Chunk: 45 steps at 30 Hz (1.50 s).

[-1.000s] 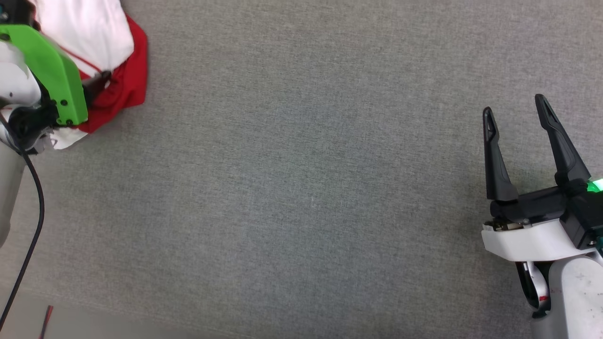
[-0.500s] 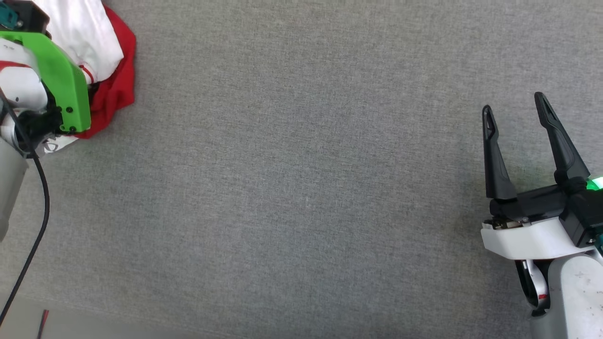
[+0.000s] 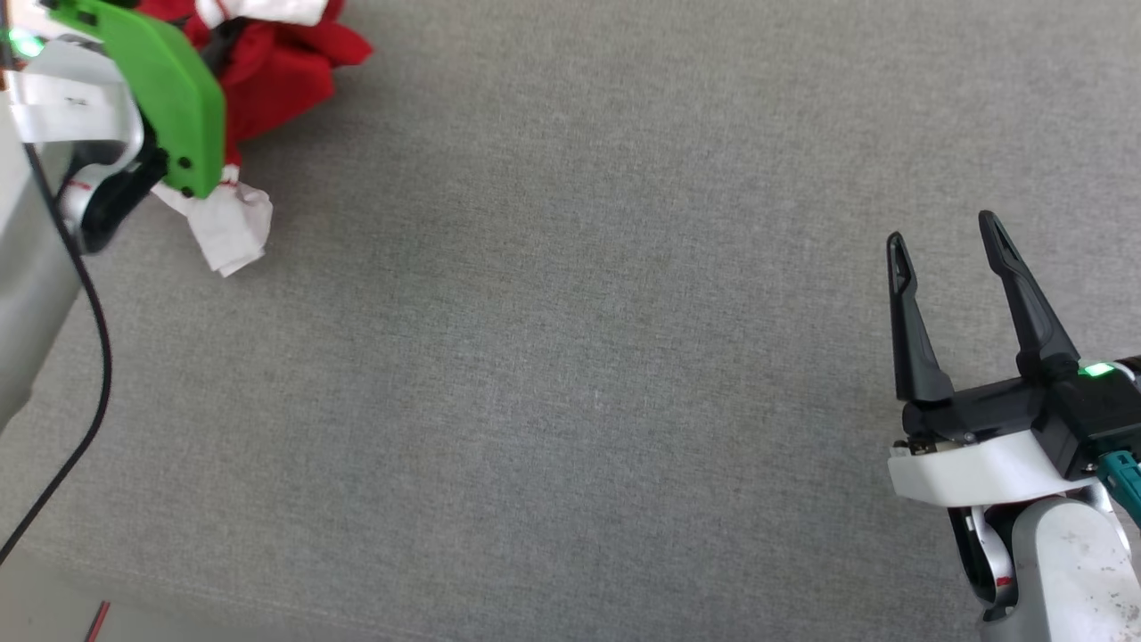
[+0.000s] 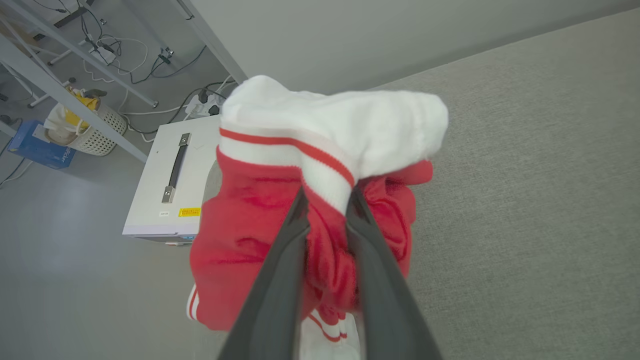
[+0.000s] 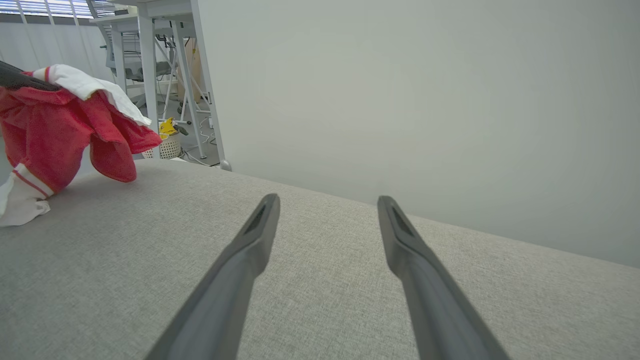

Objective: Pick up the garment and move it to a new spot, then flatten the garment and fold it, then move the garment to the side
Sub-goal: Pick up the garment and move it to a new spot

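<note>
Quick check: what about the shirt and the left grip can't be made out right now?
Head view: the garment is cut by the top edge; the cloth hides the fingertips of the left gripper.
Left wrist view: chest lettering lost in bunched folds.
Right wrist view: garment's left part cut by the frame edge.

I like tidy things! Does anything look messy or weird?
The red jersey T-shirt with white sleeves hangs bunched, pinched by the fingers of the left gripper, one sleeve apparently touching the grey fabric surface. Nothing looks torn.

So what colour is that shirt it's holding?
The garment is red and white; best in left wrist view.
</note>
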### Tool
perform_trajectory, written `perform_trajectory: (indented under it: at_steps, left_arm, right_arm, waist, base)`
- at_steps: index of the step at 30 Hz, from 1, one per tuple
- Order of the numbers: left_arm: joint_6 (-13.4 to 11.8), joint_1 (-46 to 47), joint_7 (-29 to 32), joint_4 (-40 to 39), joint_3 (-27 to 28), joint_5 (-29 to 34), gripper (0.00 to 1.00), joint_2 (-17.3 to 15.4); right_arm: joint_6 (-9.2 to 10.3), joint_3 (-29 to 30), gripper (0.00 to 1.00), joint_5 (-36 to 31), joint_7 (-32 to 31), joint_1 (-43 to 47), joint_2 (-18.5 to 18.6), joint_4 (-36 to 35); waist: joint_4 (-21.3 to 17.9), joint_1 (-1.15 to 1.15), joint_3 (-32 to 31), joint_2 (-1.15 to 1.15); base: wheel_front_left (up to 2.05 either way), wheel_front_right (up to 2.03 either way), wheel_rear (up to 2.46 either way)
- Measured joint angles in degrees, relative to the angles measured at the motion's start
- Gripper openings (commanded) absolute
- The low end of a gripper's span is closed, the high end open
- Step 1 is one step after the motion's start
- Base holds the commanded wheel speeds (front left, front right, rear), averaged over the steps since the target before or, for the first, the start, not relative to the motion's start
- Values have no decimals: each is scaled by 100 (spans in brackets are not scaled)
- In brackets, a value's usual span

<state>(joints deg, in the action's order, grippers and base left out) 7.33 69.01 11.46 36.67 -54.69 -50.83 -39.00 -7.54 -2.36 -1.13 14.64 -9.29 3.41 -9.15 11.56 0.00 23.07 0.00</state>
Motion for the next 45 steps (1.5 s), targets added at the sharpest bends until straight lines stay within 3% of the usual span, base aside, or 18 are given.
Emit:
perform_trajectory:
  at_steps: [6, 13, 20, 32, 39, 44, 45]
  left_arm:
    - [0, 181, -408, -494, -432, 359, 0, 293]
    - [0, 169, -653, -920, -853, 694, 0, 839]
    - [-9, 15, -842, -991, -1204, 836, 0, 1770]
    - [-1, -668, -1033, -92, -1815, 1287, 0, 3329]
    - [-1, -1784, -392, -320, -1872, 2027, 0, 3545]
    - [-1, -2097, -270, -599, -1866, 2135, 0, 3575]
    - [-1, -2092, -352, -593, -1869, 2128, 13, 3577]
  right_arm:
    - [0, 8, 100, 97, 1, 94, -49, 45]
    - [0, 82, 100, 441, 1, 133, -64, 48]
    - [0, 212, 100, 611, 1, 225, -63, 43]
    - [0, 365, 100, 711, 1, 216, -60, 15]
    - [0, 359, 100, 747, 1, 179, -63, 19]
    - [0, 369, 100, 746, 1, 130, -63, 67]
    - [0, 370, 100, 746, 1, 129, -63, 83]
  waist:
    - [-83, -1, -381, 0]
    - [-526, -1, -577, 0]
    - [-1071, -1, -649, 0]
    - [-1798, -1, -436, 0]
    - [-1946, -1, -216, 0]
    - [-1908, -1, -180, 0]
    - [-1885, -1, -194, 0]
  base:
    - [0, 0, 0]
    - [0, 0, 0]
    - [0, 0, 0]
    - [0, 0, 0]
    - [0, 0, 0]
    - [0, 0, 0]
    - [0, 0, 0]
